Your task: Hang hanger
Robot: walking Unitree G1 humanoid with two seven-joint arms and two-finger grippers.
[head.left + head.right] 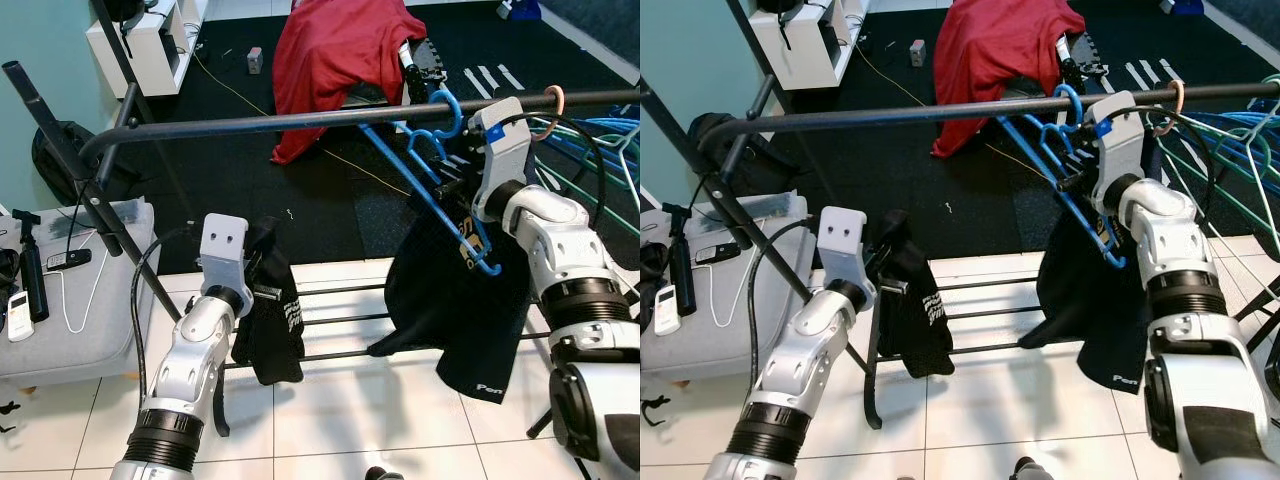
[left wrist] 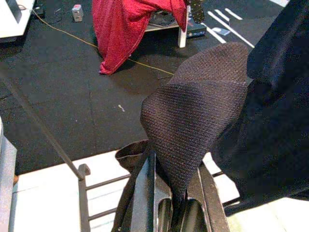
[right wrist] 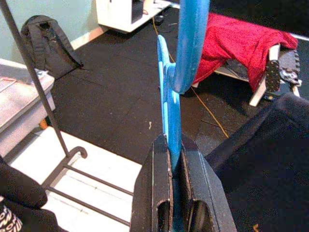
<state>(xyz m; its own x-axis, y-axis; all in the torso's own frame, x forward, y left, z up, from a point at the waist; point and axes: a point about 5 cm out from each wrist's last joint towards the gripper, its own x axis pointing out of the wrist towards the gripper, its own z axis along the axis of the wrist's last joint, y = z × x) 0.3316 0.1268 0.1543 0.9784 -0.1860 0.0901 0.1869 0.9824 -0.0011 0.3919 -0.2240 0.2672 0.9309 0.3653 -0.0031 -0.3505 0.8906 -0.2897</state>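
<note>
The right gripper [image 3: 176, 212] was up beside the black rail [image 1: 300, 118] of the clothes rack. Its two black fingers were squeezed tight on the blue hanger [image 1: 432, 195]. In the right wrist view the blue bar ran straight up out from between the fingers [image 3: 157, 193], with no gap on either side. The hanger's hook [image 1: 447, 112] curled over the rail, right next to the gripper's grey wrist block. The hanger tipped down and away from the rail, and a black shirt [image 1: 460, 300] drooped beside it below the gripper. Small white letters near the bottom edge of the shirt began with "Pen"; the rest was out of sight round the shirt's side.

The left gripper [image 2: 174, 212] was lower down, in front of the rack's bottom bars [image 1: 340, 320]. Its fingers were pinched on a fold of black cloth [image 2: 193, 116], which stood up between them in the left wrist view. A black garment [image 1: 268, 320] hung just beside that arm, with white print on it that was too small to read.

More hangers [image 1: 600, 150], blue and green, hung at the far right end of the rail. Behind the rack, a red cloth [image 1: 340, 50] lay draped over something on the dark floor mat [image 1: 250, 200]. A grey box [image 1: 70, 290] sat to the left on the white tiles, with a white remote [image 1: 20, 315] on it.
</note>
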